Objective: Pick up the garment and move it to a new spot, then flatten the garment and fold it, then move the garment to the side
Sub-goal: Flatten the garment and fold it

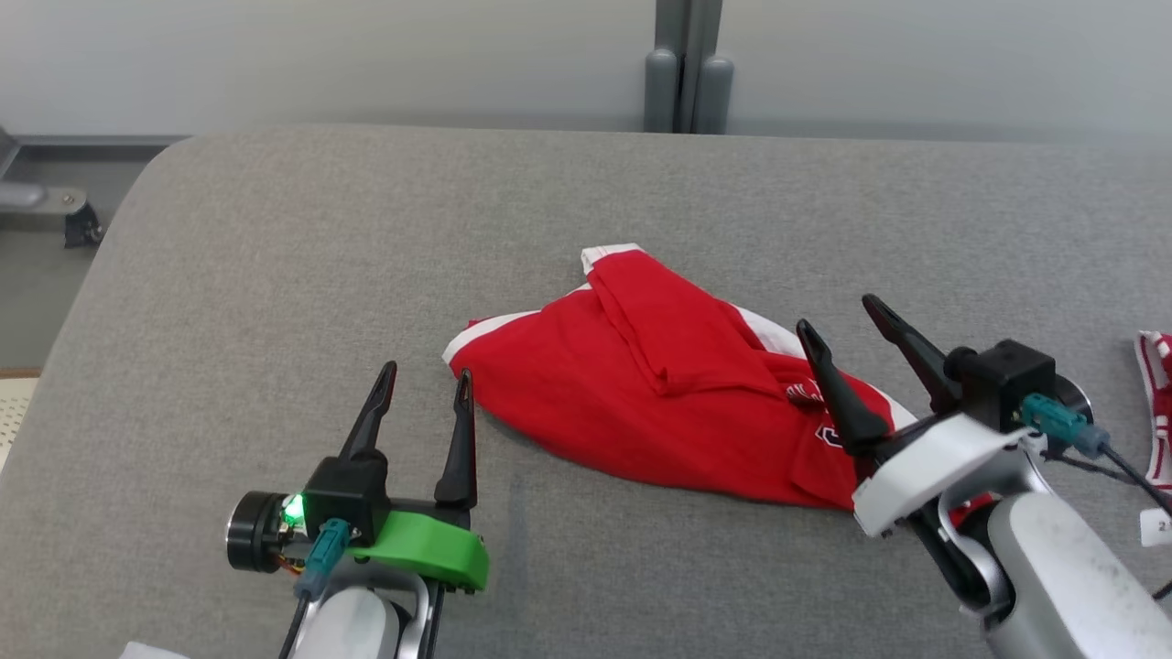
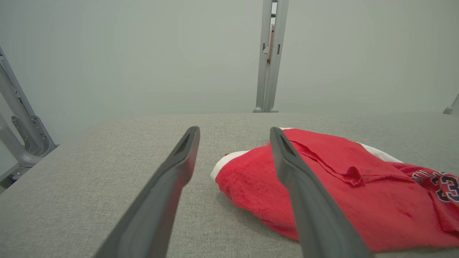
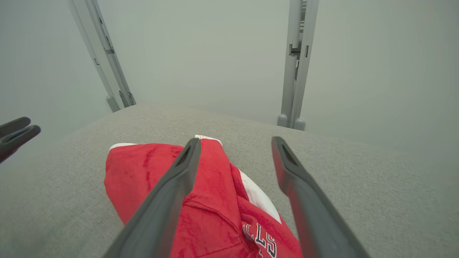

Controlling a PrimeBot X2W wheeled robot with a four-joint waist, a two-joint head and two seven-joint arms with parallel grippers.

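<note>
The garment [image 1: 659, 394] is a red jersey with white trim and dark lettering, lying bunched and folded over itself in the middle of the grey padded table [image 1: 275, 238]. My left gripper [image 1: 428, 372] stands open just off the garment's left end, nothing between its fingers. In the left wrist view the garment [image 2: 358, 186] lies to the right of that gripper [image 2: 235, 129]. My right gripper [image 1: 838, 316] hovers open over the garment's right end. In the right wrist view the garment [image 3: 215, 200] lies under and between the fingers of the right gripper [image 3: 235, 140].
A second red and white cloth [image 1: 1157, 403] lies at the table's right edge, with a white tag beside it. A grey post [image 1: 689, 82] stands behind the table's far edge. The table's left edge curves away beside my left arm.
</note>
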